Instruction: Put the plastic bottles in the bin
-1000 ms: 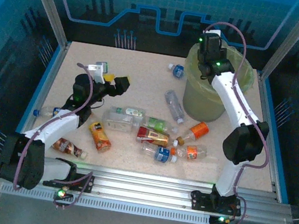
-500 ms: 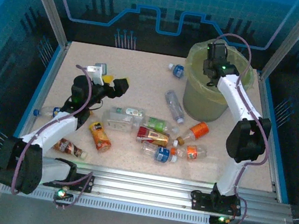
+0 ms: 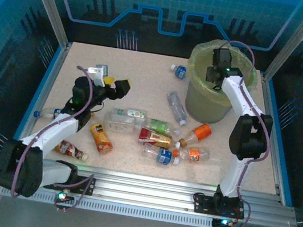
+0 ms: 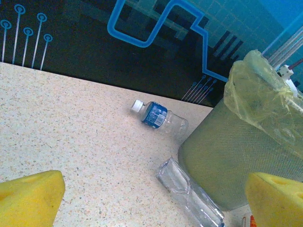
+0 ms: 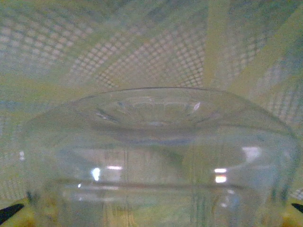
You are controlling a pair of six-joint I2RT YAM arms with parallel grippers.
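My right gripper (image 3: 219, 65) hangs inside the mouth of the bin (image 3: 196, 95), shut on a clear plastic bottle (image 5: 156, 151) whose base faces the bag-lined mesh wall (image 5: 142, 47). Over the left of the table my left gripper (image 3: 116, 86) stands open, its yellow pads (image 4: 28, 198) wide apart with nothing between them. Ahead of it lie a blue-labelled bottle (image 4: 156, 115) and a clear crushed bottle (image 4: 189, 194) beside the bin (image 4: 227, 151). Several more bottles (image 3: 154, 134) lie clustered mid-table.
An orange-labelled bottle (image 3: 101, 138), a brown one (image 3: 68, 149) and a clear one (image 3: 45, 113) lie near the left arm. Blue rails (image 3: 43, 88) and frame posts border the table. Bare tabletop (image 3: 140, 77) stretches between the left gripper and the bin.
The right arm has swung from the bin's left rim to the right and deeper over its opening, with the bottle still held. The left arm has barely moved.
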